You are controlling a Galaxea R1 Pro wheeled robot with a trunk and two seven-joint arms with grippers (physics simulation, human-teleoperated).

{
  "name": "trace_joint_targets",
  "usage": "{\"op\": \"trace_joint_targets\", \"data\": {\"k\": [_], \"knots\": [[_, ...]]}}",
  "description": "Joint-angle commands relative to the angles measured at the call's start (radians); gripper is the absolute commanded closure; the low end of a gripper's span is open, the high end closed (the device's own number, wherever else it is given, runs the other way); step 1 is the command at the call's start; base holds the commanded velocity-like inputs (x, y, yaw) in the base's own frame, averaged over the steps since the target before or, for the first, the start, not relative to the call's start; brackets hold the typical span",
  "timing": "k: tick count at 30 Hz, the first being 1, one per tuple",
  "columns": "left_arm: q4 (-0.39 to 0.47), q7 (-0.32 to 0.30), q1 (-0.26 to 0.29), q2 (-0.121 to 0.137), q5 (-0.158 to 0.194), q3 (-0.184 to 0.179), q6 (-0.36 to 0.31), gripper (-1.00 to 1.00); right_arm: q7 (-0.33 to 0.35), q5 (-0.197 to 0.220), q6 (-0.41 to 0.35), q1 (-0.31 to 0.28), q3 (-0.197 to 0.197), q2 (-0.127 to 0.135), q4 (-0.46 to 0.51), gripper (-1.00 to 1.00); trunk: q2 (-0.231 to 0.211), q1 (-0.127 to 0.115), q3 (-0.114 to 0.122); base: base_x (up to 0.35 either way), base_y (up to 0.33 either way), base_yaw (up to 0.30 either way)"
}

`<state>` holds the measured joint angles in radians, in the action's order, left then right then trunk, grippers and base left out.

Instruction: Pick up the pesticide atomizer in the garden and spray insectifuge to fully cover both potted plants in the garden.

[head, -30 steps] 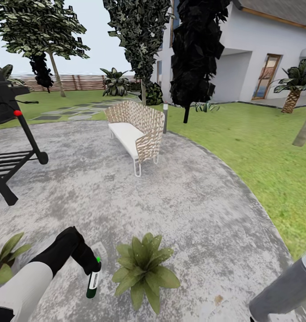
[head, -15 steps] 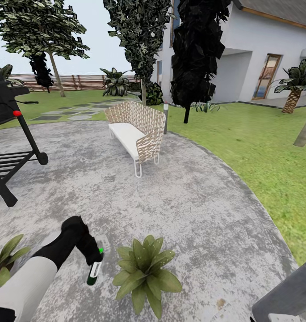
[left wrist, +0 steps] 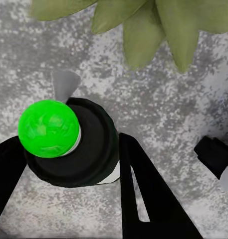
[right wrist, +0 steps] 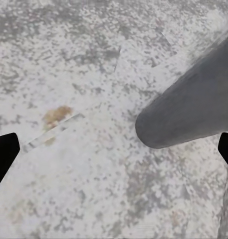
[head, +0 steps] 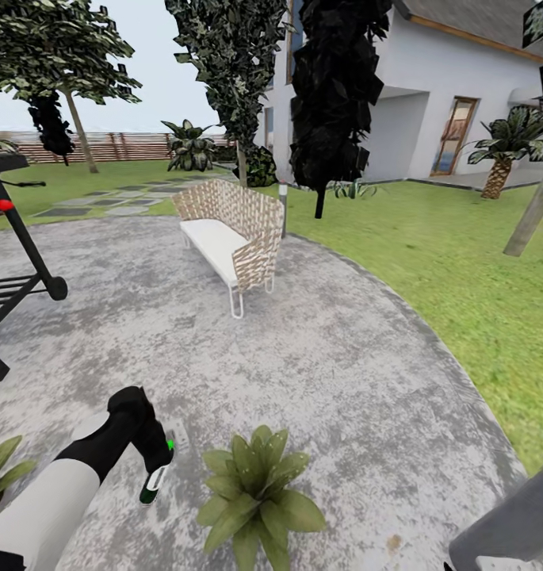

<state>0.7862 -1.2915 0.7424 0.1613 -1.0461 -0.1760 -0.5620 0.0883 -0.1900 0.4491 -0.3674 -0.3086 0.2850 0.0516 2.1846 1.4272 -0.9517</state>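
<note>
My left gripper (head: 155, 462) is shut on the pesticide atomizer (head: 151, 484), a small dark bottle with a pale label and a green tip, held just above the stone patio. The left wrist view looks down on the atomizer (left wrist: 76, 152) and its green tip between the black fingers (left wrist: 143, 194). One potted plant (head: 255, 492), a low green rosette, stands just right of the bottle; its leaves hide the pot. A second potted plant (head: 3, 469) peeks in at the left edge. My right gripper (right wrist: 114, 154) is open over bare stone.
A wicker bench (head: 231, 234) stands mid-patio, with a black grill (head: 17, 262) to the left. A bollard lamp (head: 283, 208) rises behind the bench. Lawn (head: 461, 270), trees and the white house lie beyond. A grey cylinder (right wrist: 191, 102) crosses the right wrist view.
The head view has shifted a little, sliding the scene left. My left gripper has raised the atomizer slightly and tilted it, still beside the near plant.
</note>
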Motion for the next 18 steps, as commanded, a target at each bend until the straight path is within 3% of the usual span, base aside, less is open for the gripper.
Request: {"op": "trace_joint_targets", "data": {"k": [1,6,12,18], "knots": [[0.001,0.001,0.000,0.000,-0.002,-0.003,-0.010,1.00,0.005,-0.007,0.004,-0.001,-0.009,0.000,-0.001,-1.00,0.000,0.000,-0.001,0.242,0.227,-0.009],[0.001,0.010,0.000,0.003,-0.001,-0.003,-0.010,1.00,0.004,-0.008,0.004,-0.001,-0.009,0.000,-0.001,-1.00,0.000,0.000,-0.001,0.198,0.183,-0.003],[0.000,0.012,-0.004,-0.007,0.004,-0.006,-0.009,1.00,0.004,-0.008,0.003,-0.001,-0.009,0.000,-0.001,-1.00,0.000,0.000,-0.001,0.025,0.023,0.000],[0.001,0.033,-0.044,-0.071,-0.003,-0.007,-0.009,1.00,0.005,-0.008,0.004,-0.001,-0.009,0.000,-0.001,-1.00,0.000,0.000,-0.001,0.001,0.001,0.000]]}}
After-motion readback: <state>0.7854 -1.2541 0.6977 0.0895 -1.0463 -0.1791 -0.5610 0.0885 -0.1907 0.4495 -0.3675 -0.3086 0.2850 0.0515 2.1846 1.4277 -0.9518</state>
